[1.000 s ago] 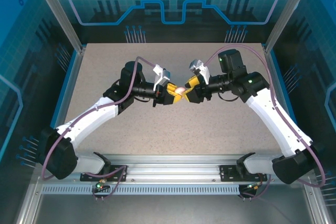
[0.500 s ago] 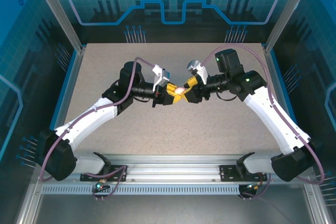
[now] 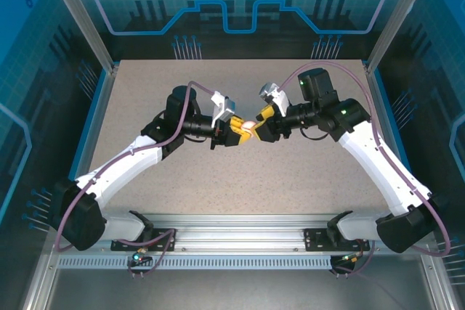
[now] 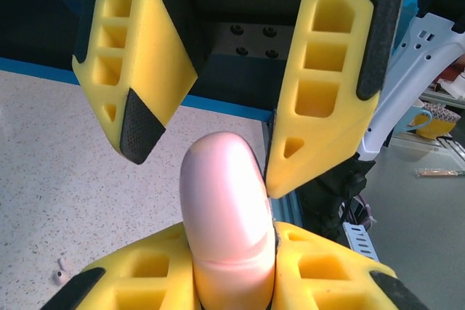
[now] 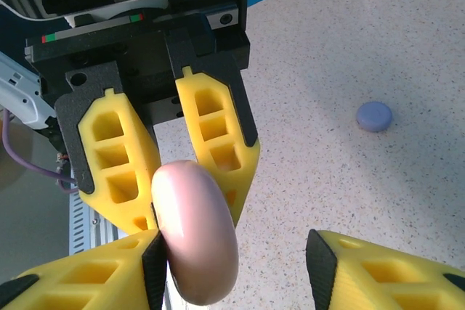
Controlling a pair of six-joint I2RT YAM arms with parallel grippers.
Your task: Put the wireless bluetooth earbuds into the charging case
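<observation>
Charging case (image 4: 225, 201) sits between my left gripper's (image 4: 232, 236) fingers, over mid-table (image 3: 290, 172). My right gripper (image 5: 236, 243) faces it head-on, one finger either side. An earbud (image 4: 62, 272) lies on the table below, with a second case (image 5: 374, 116) lying well apart.

The right arm (image 3: 363, 136) has swung slightly inward since a second ago, its elbow shifting leftward. This carried the right gripper (image 3: 258, 125) a touch closer around the pink charging case (image 3: 249, 126) at the left gripper (image 3: 240, 130).
</observation>
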